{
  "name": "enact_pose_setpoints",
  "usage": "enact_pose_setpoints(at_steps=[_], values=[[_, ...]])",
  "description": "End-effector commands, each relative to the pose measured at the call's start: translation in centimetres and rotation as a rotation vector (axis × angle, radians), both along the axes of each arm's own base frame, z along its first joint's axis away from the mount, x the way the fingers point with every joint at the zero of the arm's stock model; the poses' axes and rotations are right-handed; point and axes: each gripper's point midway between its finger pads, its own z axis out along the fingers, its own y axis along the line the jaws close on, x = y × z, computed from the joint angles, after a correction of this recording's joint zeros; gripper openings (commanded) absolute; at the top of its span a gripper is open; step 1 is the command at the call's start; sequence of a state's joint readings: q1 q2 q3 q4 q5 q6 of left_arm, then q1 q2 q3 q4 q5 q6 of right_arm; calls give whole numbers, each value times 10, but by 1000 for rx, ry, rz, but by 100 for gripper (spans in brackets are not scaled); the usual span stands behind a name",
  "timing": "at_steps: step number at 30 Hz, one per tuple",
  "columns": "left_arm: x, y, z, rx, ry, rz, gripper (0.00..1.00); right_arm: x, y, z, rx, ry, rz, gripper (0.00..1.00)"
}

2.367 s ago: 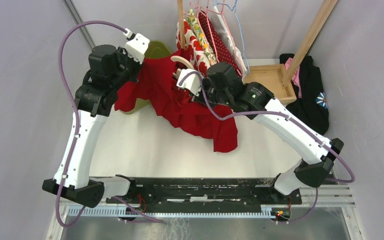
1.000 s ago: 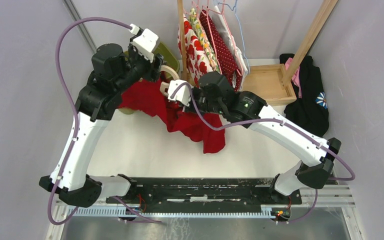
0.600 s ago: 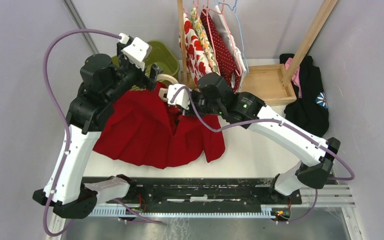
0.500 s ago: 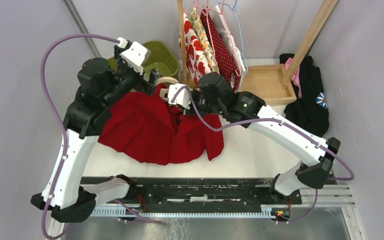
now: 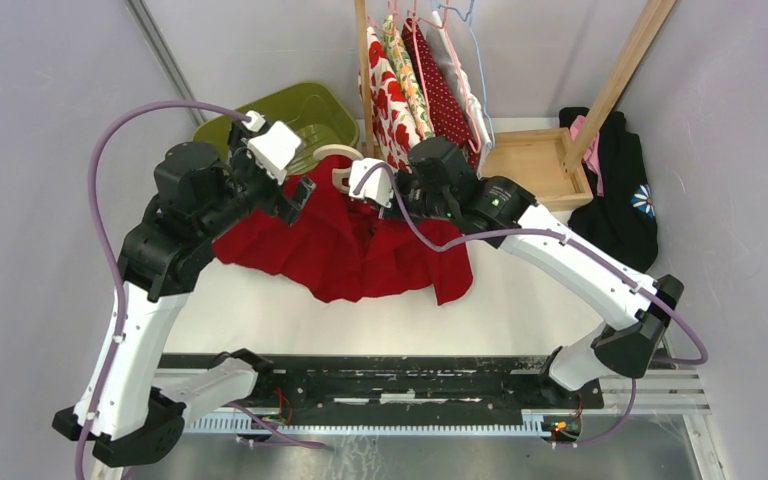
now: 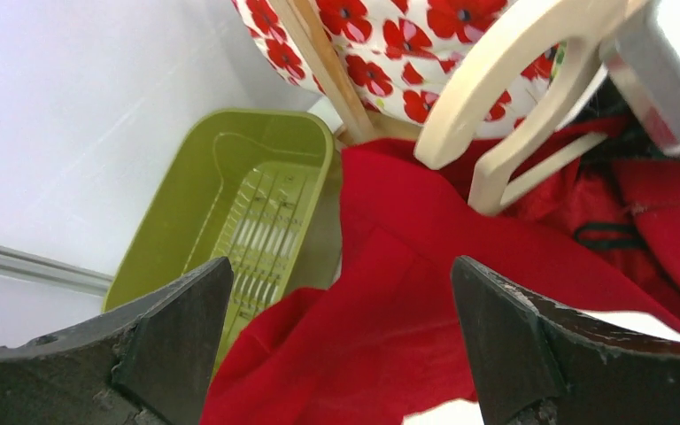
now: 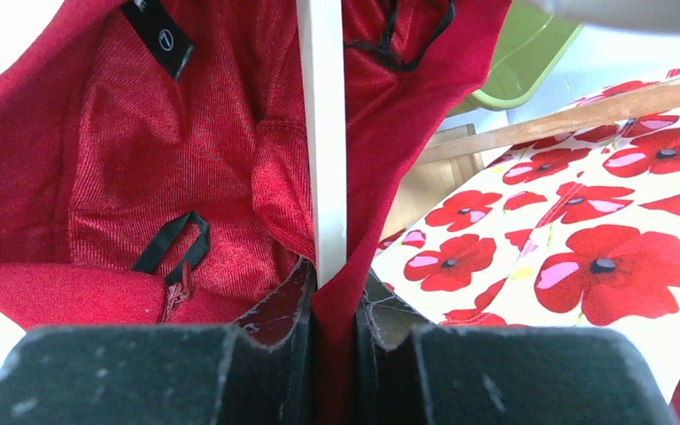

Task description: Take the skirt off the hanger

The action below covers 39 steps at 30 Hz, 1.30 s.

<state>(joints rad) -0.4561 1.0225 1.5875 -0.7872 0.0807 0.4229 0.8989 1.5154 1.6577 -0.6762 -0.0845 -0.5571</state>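
The red skirt (image 5: 360,255) lies draped across the table's middle, its waist still caught round the cream wooden hanger (image 5: 335,160). My right gripper (image 7: 332,292) is shut on the hanger's white bar (image 7: 320,133), with a fold of skirt (image 7: 186,133) pinched in alongside it. In the top view the right gripper (image 5: 372,200) sits over the skirt's waist. My left gripper (image 6: 341,292) is wide open just above the red cloth (image 6: 425,310), holding nothing, with the hanger (image 6: 513,80) beyond it. From above, the left gripper (image 5: 295,198) hovers at the skirt's left part.
A green basket (image 5: 280,120) stands at the back left, partly under the skirt's edge. Several patterned garments (image 5: 410,80) hang on a rack behind the grippers. A wooden box (image 5: 540,160) and a black garment (image 5: 620,190) lie at the back right.
My left gripper has opened and let go of the skirt, which is still spread about as wide as before. The right gripper has kept its grip and barely moved.
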Motion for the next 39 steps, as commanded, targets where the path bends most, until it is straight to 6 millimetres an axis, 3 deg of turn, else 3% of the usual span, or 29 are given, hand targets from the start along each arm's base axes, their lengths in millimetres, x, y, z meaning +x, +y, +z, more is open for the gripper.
enact_pose_setpoints(at_steps=[1,4,12,15,21,25,27,28,32,33,39], values=[[-3,-2,-14,84,49,-53,99,1,-3,71,176,-159,-3,1],[-1,-2,-21,94,87,-70,99,3,-11,72,182,-156,-15,1],[26,-11,-13,80,70,-132,99,-2,-18,73,194,-146,-12,1],[25,-25,-26,53,124,-203,99,-3,-21,76,195,-156,-15,0],[19,-49,-72,5,268,-327,99,-4,-23,79,194,-166,-16,1],[9,-58,-80,-20,304,-393,99,0,-26,81,186,-182,-29,1],[8,-58,-84,-20,311,-394,87,1,-26,81,184,-185,-33,1],[8,-57,-85,-17,314,-391,75,2,-26,80,184,-183,-34,1],[11,-57,-78,-25,292,-381,9,3,-25,78,181,-179,-38,1],[12,-56,-75,-29,283,-372,4,4,-26,78,181,-181,-41,1],[16,-56,-66,-56,262,-346,3,13,-29,82,191,-201,-94,0]])
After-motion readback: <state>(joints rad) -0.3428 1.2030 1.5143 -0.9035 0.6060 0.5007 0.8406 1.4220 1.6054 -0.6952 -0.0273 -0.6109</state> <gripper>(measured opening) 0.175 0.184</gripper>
